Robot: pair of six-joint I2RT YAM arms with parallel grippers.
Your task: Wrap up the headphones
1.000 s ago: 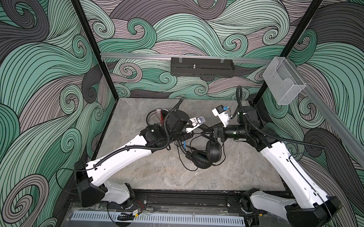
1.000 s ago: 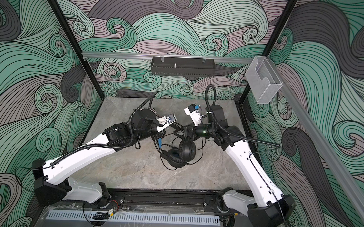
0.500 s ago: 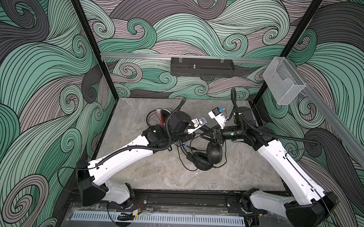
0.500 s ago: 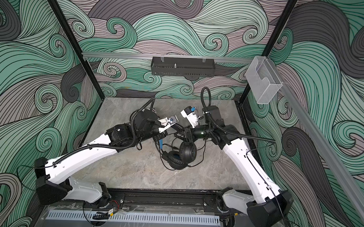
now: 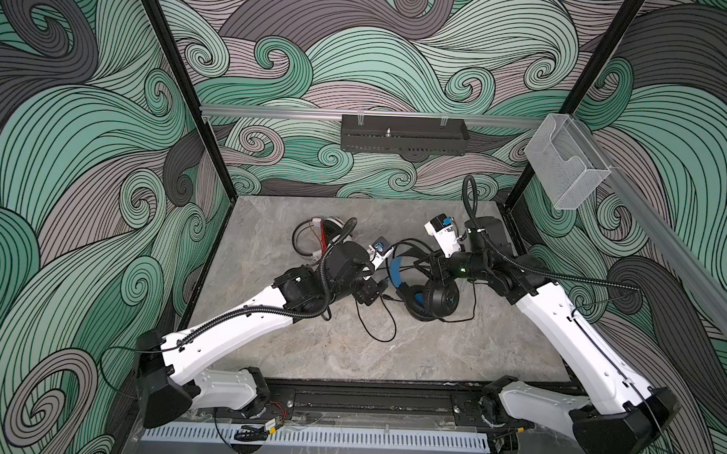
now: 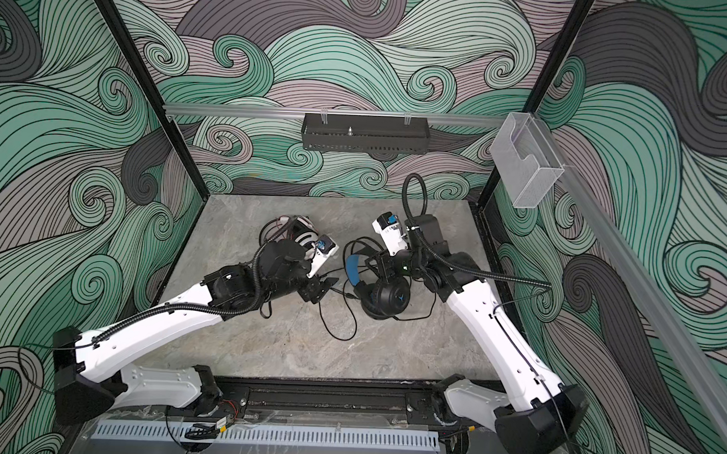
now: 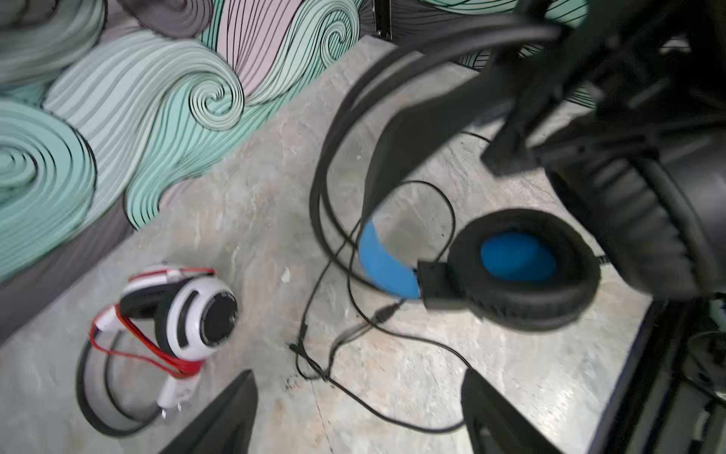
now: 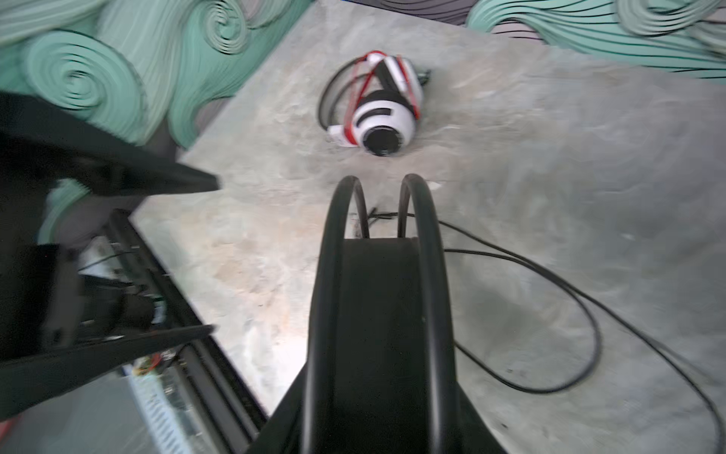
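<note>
As right claw (image 5: pixel 434 268) grips black headphones (image 5: pixel 436 299), white pair (image 5: pixel 331 224) sits rearward.

Grey marbled desk (image 5: pixel 432 355) carries white headphones (image 8: pixel 385 118) back-left, black-blue headphones (image 5: pixel 434 299) centre-right, loose black cable (image 8: pixel 598 342) trailing frontward.

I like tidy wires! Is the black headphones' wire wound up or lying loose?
Loose. The black cable sprawls in open loops over the table beside the black headphones, not wound round them.
</note>
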